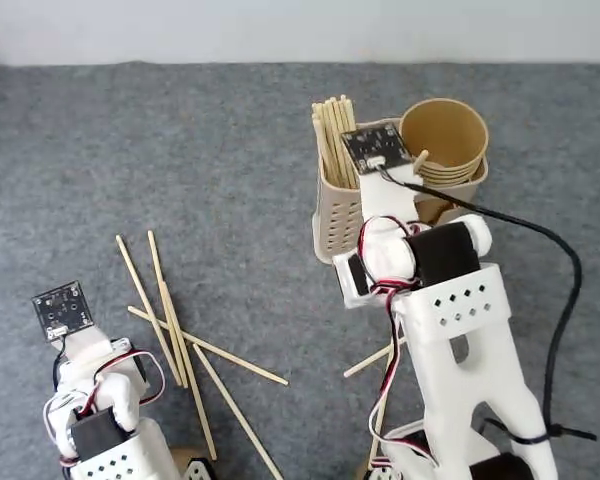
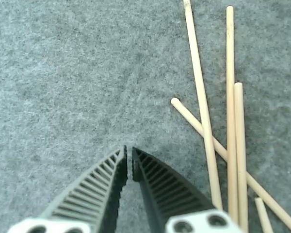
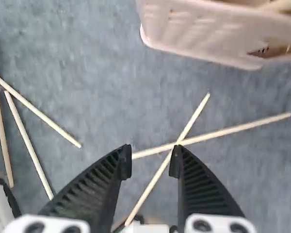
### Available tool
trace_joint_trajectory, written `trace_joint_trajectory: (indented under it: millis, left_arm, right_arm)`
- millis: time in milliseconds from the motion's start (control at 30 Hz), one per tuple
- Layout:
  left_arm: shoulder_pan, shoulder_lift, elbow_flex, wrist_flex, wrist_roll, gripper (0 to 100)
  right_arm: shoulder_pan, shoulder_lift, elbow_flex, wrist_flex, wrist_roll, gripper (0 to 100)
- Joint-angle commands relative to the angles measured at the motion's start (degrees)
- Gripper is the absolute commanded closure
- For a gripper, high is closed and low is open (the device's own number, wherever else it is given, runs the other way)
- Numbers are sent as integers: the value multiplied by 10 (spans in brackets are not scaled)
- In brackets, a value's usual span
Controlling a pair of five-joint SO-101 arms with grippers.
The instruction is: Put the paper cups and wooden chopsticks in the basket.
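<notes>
Entry: loose chopsticks on the bench, right gripper poised; snag risk.
I log the right gripper with jaws apart above a crossed pair near the basket. Closing here could, I judge, catch both sticks or flick one away, since they overlap. The left gripper has its jaws together and empty, beside the scatter. Paper cups sit stacked in the basket; its standing bundle could block a tilted stick on entry.

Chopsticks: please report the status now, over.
Left pincer shut, empty. Right pincer open over crossed chopsticks. Cups in basket. Loose chopsticks near left arm.
</notes>
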Motion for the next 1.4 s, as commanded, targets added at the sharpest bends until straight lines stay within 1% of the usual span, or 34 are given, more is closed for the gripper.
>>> trace_joint_trajectory:
  millis: [0,200,333,467,633,900,1167,1367]
  left_arm:
    - [3,-8,-7,-2,0,983]
    - [3,-8,-7,-2,0,983]
    - [3,-8,-7,-2,0,983]
    - [3,-8,-7,-2,0,983]
    - [3,-8,-7,-2,0,983]
    - [3,-8,-7,-2,0,983]
    - [3,-8,-7,-2,0,983]
    - [3,-8,-7,-2,0,983]
  right_arm:
    - [1,-30,86,-2,-6,861]
    - [44,-73,238,-127,-5,861]
    - [80,-81,300,-196,-5,861]
    - [104,-81,357,-242,-5,861]
    - [109,-81,419,-292,-5,861]
    - [107,-80,498,-406,-3,861]
    - [108,-80,536,-451,-2,861]
    - [109,-80,555,-464,-2,861]
